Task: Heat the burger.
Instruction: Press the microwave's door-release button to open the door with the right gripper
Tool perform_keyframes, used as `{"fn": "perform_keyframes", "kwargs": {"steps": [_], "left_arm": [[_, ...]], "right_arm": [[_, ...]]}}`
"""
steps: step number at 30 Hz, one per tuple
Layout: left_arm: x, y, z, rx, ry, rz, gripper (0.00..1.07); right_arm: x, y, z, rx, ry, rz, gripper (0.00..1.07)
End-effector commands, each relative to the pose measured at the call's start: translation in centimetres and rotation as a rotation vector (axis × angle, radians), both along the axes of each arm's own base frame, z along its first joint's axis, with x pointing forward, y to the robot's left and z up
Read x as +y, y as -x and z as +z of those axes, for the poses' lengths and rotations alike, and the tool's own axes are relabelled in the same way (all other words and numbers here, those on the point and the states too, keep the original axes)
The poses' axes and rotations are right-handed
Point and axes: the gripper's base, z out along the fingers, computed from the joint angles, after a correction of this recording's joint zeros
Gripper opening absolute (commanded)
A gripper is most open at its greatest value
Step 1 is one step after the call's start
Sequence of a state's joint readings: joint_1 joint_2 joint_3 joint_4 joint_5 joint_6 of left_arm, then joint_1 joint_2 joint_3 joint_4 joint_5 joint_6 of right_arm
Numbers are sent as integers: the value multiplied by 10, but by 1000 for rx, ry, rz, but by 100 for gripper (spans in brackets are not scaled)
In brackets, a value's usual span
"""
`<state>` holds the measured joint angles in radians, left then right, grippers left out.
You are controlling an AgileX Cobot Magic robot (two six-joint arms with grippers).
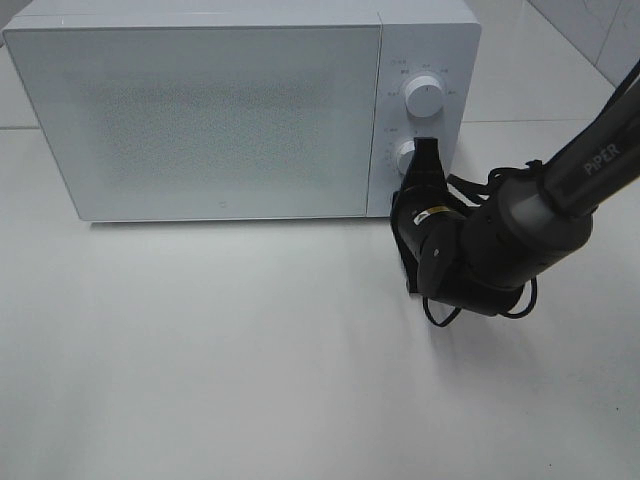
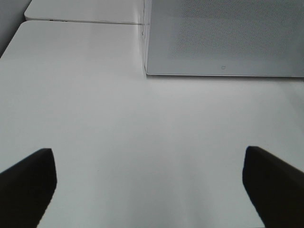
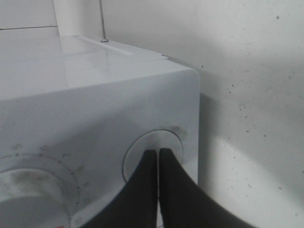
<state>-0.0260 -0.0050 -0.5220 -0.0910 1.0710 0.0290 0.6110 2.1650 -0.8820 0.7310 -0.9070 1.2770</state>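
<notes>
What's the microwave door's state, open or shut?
Shut. The microwave door lies flush with the control panel; no gap shows in the exterior high view.

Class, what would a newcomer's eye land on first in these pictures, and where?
The big white microwave, door shut, fills the back of the table. The black right arm reaches in from the right, its shut jaws at the lower knob of the control panel.

Burger hidden; cannot tell state, pose, place.
</notes>
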Motion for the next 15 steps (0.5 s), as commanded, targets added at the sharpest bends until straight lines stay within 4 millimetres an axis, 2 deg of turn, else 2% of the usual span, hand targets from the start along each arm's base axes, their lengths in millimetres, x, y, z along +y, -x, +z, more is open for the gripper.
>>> {"fn": "perform_keyframes", "kwargs": {"steps": [1, 15], "left_arm": [[0, 2, -2, -11, 8, 5, 102], [0, 2, -2, -11, 8, 5, 102]], "right_arm": [[0, -4, 2, -11, 2, -11, 0], [-1, -13, 7, -106, 38, -58, 0]]}}
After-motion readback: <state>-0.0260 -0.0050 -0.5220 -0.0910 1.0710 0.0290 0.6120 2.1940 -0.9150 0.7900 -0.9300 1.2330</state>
